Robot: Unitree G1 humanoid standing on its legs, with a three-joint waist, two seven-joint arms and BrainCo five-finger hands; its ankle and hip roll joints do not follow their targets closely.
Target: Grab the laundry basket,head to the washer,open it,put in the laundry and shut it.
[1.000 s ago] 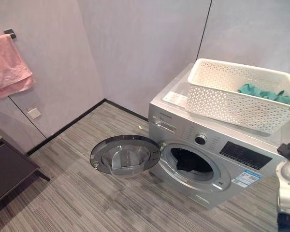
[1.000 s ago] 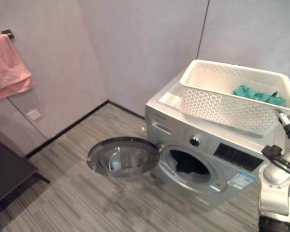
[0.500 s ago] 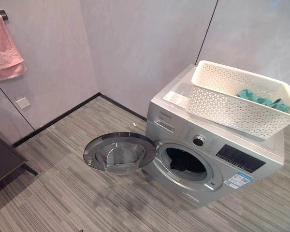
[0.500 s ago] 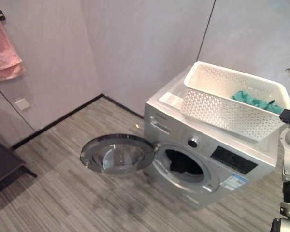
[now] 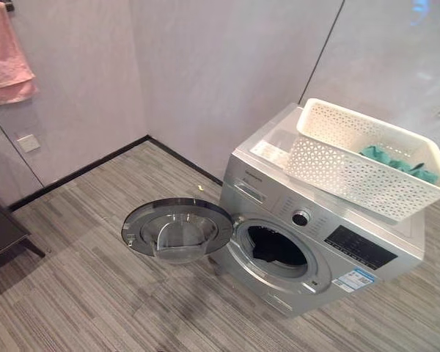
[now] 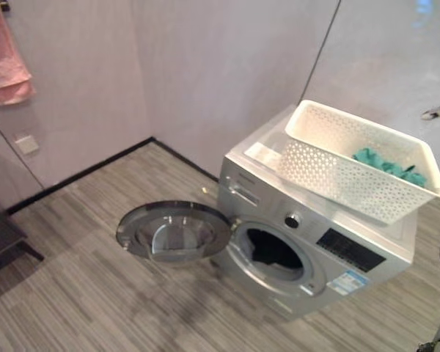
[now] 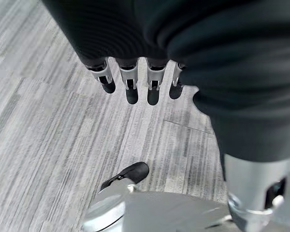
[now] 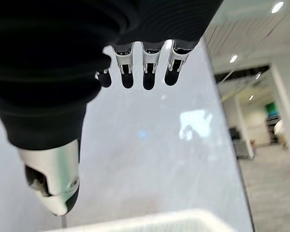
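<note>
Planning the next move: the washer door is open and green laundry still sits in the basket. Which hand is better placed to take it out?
Probably the right hand: it is raised beside the basket on the washer, near the green laundry. The left hand hangs open over the floor.

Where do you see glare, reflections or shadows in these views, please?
Left eye view: the wall panel carries a pale glare patch near its upper corner, and a soft shadow darkens the floor below the open washer door. Right wrist view: past the right hand, the glossy wall mirrors a bright patch, and ceiling lights shine beyond it.
</note>
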